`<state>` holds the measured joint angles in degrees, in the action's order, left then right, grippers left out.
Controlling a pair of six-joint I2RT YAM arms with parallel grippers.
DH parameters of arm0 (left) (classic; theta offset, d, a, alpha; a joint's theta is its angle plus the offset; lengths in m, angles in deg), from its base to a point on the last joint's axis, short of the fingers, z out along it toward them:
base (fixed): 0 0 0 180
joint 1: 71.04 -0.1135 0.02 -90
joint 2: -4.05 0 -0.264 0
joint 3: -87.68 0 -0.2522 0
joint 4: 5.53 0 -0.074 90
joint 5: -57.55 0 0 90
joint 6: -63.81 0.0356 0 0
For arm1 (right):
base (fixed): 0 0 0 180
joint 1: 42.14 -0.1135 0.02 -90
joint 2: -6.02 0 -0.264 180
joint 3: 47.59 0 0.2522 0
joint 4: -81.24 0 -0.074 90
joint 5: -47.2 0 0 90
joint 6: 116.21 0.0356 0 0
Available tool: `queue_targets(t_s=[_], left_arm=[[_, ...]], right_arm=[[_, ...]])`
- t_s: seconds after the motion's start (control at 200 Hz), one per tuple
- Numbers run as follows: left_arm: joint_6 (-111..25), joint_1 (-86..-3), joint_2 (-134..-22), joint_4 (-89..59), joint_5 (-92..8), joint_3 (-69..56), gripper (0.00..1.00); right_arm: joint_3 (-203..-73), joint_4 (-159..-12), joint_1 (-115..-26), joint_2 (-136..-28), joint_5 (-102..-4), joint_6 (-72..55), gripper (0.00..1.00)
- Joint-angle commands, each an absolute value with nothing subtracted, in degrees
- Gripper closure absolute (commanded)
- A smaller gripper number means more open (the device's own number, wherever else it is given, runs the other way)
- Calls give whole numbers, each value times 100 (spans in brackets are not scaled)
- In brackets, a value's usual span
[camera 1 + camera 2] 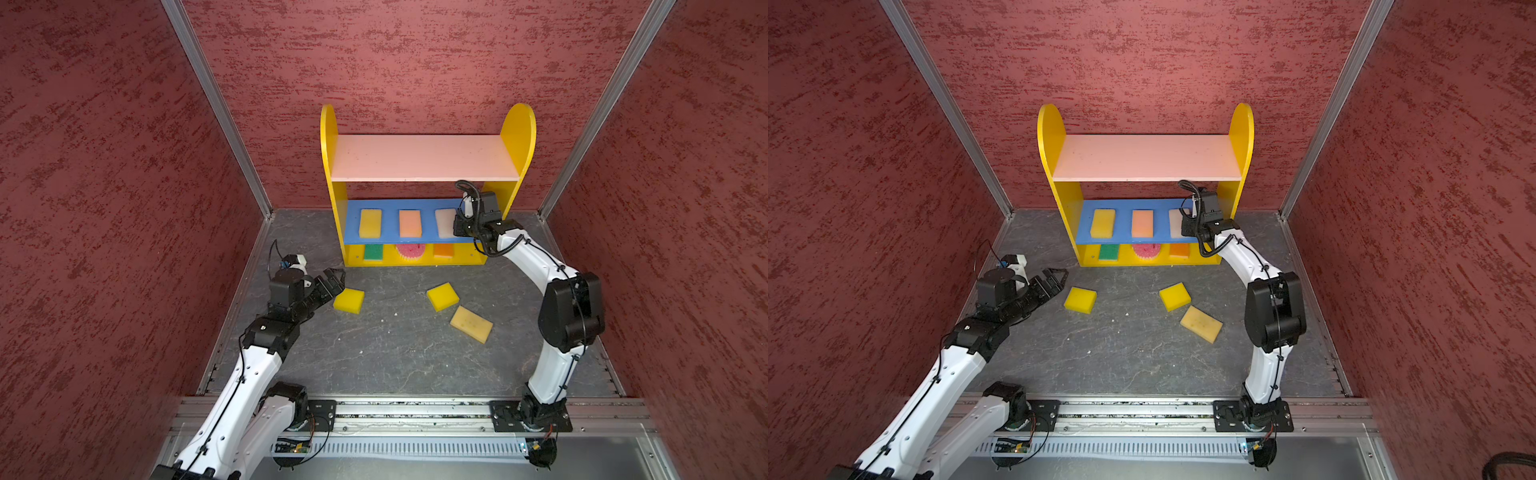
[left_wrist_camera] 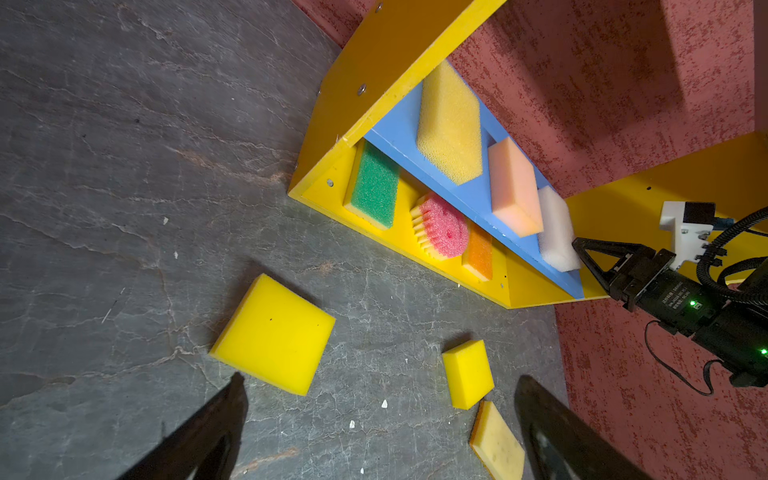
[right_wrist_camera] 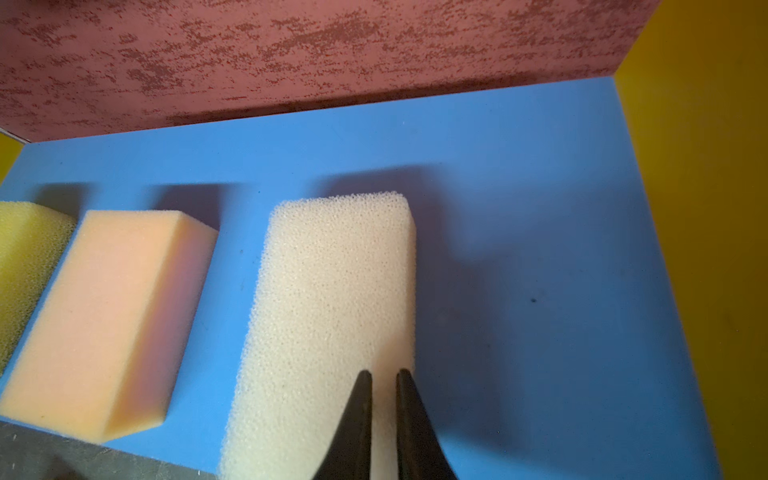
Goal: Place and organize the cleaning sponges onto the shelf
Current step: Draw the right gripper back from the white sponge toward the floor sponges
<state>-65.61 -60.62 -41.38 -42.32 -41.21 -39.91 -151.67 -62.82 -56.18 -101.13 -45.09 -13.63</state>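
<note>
Your right gripper [image 3: 382,374] is at the cream sponge [image 3: 332,311]'s front end, jaws a slit apart; can't tell whether they pinch foam. The sponge lies flat on the blue board [image 3: 519,208] of the shelf [image 1: 328,137], long axis front-to-back, parallel to the peach sponge [image 3: 104,316] beside it. There's bare board between it and the right side panel [image 3: 706,208]. Left gripper [image 1: 337,281] is spread wide, just beside the yellow sponge [image 1: 349,300], which lies flat on the floor [image 1: 395,353], skewed to the shelf front.

Bright, even light is thrown from above and in front of the shelf [image 1: 424,158]. Soft shadows are cast behind the sponges [image 3: 332,291] on it. Wrist views are bent at the edges.
</note>
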Motion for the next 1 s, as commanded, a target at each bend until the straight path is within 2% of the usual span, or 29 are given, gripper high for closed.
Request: queue_targets(t_s=[0.0,0.145,0.245,0.586,0.807,0.992], left_arm=[[-6548,-6031,-4168,-4160,-4092,-3895,0],[-6548,-6023,-4238,-4154,-4142,-3866,1],[-6531,-6022,-4244,-4179,-4138,-3840,1],[-6416,-5943,-4140,-4294,-4106,-3672,1],[-6434,-5935,-3963,-4411,-4188,-3691,1],[-6396,-5917,-3894,-4699,-4214,-3576,3]], right_arm=[[-15171,-6299,-5576,-10112,-4460,-1390,79],[-15129,-6239,-5568,-10042,-4412,-1398,71],[-15060,-6266,-5563,-9956,-4384,-1424,61],[-14914,-6184,-5556,-9371,-4295,-1407,52],[-13987,-6476,-5557,-8457,-4480,-984,43],[-12570,-7115,-5568,-7471,-4784,-387,45]])
